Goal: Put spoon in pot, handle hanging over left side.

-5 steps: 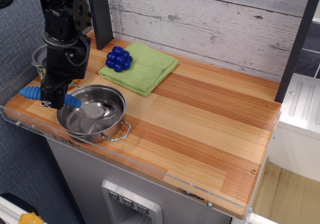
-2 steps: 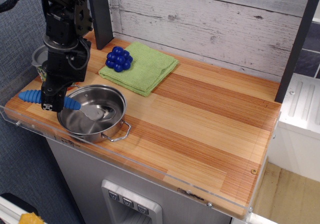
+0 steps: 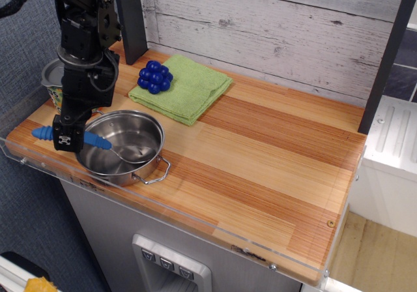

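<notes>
Starting at the left edge of the wooden desk (image 3: 273, 161), the black pincer (image 3: 67, 137) is opening around the ribbed bright-blue plastic handle (image 3: 49, 134) of the spoon (image 3: 98, 142), and it's dropped lower than a second ago, so the silver bowl now sits down inside the shallow shiny steel pot (image 3: 124, 146) with the handle poking out over the left rim. Looks nearly done, already letting go. The dotted tin can (image 3: 52, 83) sits close behind; blue ball cluster (image 3: 155, 77) and green cloth (image 3: 186, 87) are well clear.
</notes>
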### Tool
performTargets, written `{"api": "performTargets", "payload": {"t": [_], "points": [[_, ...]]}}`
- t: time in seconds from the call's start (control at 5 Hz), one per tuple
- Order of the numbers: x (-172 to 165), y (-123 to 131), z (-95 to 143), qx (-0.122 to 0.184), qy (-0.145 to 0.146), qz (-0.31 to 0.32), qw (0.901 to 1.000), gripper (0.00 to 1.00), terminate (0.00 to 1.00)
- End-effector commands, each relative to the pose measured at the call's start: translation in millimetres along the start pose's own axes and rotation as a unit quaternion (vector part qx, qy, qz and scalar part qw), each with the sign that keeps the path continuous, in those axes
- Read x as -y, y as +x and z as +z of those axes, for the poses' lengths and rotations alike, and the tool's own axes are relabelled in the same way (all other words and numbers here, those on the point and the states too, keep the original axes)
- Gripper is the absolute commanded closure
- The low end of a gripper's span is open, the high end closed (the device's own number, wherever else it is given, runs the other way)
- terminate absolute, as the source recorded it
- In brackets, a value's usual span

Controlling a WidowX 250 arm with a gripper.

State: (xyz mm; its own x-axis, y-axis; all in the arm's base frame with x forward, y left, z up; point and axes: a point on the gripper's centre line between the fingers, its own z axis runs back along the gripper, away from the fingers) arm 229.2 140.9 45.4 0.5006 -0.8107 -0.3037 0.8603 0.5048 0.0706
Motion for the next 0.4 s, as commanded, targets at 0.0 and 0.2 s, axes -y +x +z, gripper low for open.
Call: {"api": "performTargets", "payload": {"t": [0.0,0.2], "points": [[-3.7,8.3,25.6,0.018,0.035,0.023,0.9989,0.0,0.0],[-8.0,16.1,33.1,0.038,0.05,0.106,0.9924,0.0,0.0]]}}
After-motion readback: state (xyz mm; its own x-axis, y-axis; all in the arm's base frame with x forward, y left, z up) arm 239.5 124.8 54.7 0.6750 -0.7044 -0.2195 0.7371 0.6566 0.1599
